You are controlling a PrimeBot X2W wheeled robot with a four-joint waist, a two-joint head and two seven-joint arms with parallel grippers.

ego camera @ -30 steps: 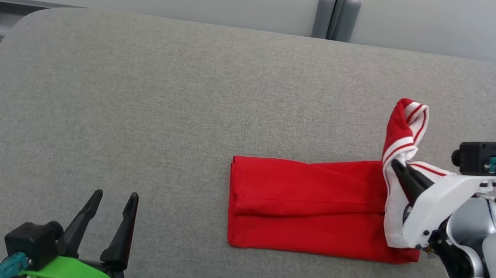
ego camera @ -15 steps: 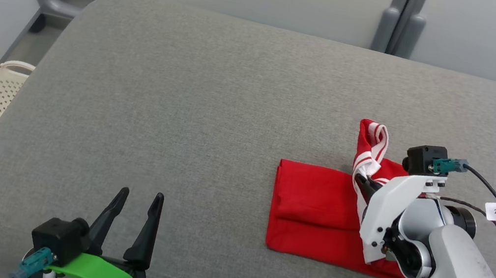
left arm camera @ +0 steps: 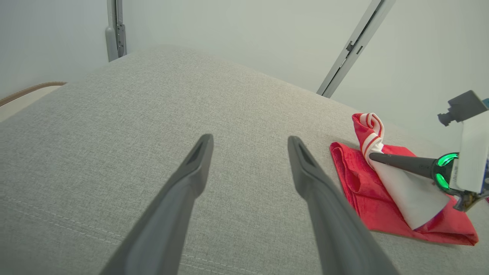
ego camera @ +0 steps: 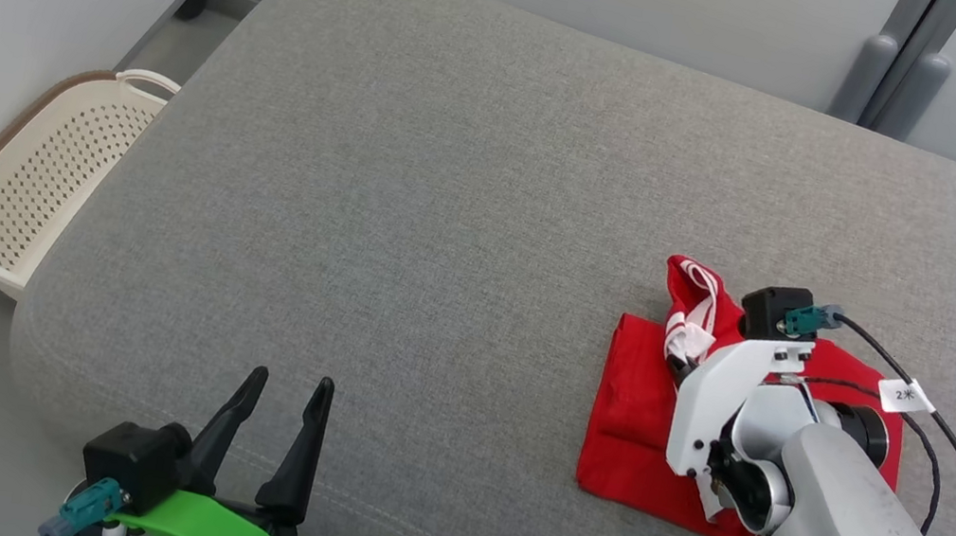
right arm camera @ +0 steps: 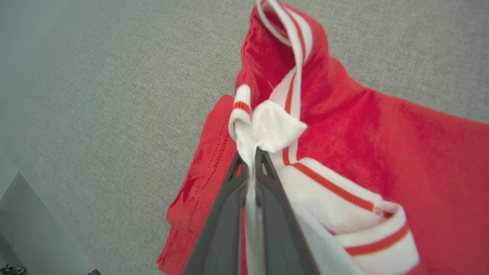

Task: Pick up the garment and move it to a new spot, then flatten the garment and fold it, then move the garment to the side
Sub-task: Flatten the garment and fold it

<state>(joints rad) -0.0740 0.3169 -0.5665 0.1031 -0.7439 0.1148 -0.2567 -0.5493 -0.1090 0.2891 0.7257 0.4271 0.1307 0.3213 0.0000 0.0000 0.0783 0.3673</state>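
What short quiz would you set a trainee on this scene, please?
1. True or false: the right pincer is shut on the white trim of the red garment.
2. Pick one: the left pincer is A) open and empty, B) shut on the garment, C) shut on a cable.
3. Short answer: what stands on the floor to the left of the grey cushion?
Key: 1 true; 2 A; 3 the cream basket.
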